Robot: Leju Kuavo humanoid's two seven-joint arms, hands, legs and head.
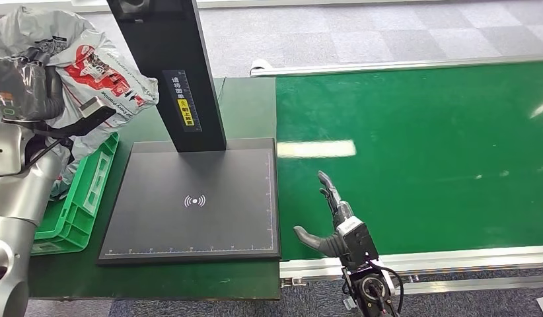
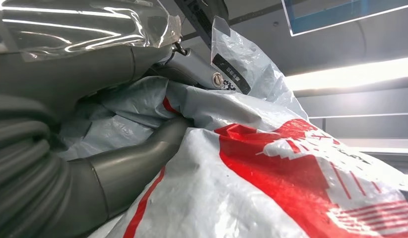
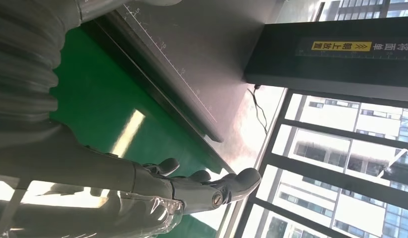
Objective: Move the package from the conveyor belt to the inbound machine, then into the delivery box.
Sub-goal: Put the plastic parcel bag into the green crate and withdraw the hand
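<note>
place: looks like a parcel sorting demo setup, office-type building
belt: green conveyor [image 1: 414, 152]
machine: black scan pad [image 1: 189, 205] with post [image 1: 170, 66]
crate: green [image 1: 77, 198]
floor: grey carpet [image 1: 361, 30]
windows: towers outside [image 3: 341, 148]

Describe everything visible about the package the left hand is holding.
The package is a soft grey plastic mailer bag with red and white printing, crumpled and bulging. The left hand grips it at the head view's upper left, lifted above the green crate. In the left wrist view its creased film wraps against the thumb and fingers.
</note>
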